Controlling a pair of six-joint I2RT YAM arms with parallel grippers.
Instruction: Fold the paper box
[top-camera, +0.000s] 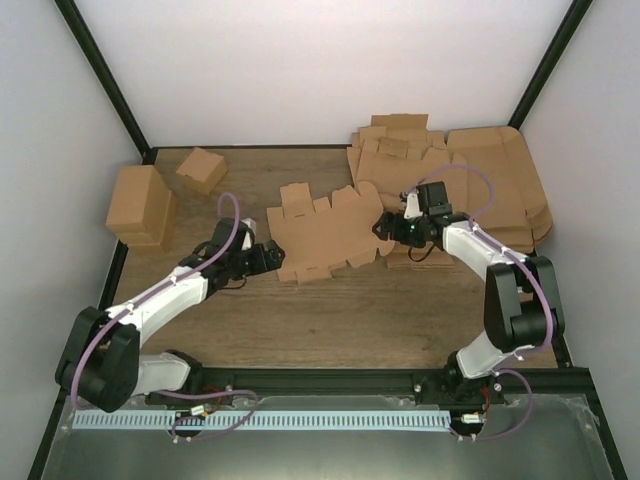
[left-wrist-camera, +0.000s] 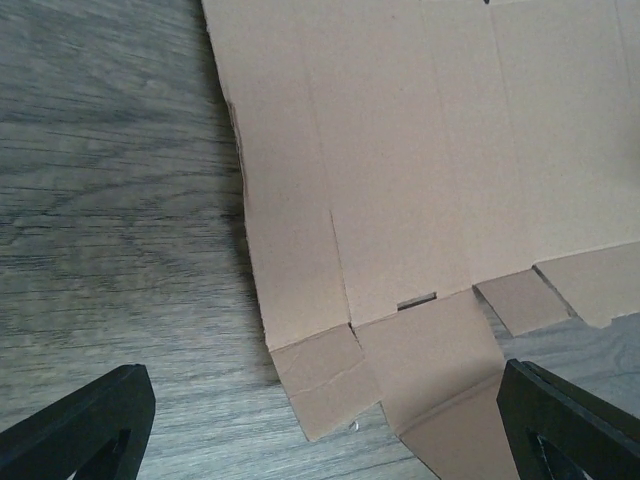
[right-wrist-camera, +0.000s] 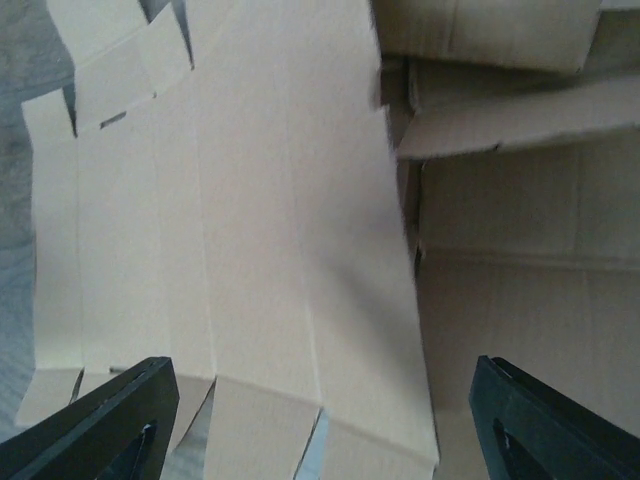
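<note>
While 1 paper box (top-camera: 325, 235) flat, 2 arms (top-camera: 165, 292) (top-camera: 505, 275) nr.

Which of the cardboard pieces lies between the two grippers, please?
The single flat paper box mid-table; the other sheets sit stacked at back right, the folded boxes at back left.

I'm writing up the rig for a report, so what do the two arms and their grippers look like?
The left arm and right arm have white links between bulky black joints, and a looping lavender cable trails along each. The fingers are matte black and wedge-shaped.
</note>
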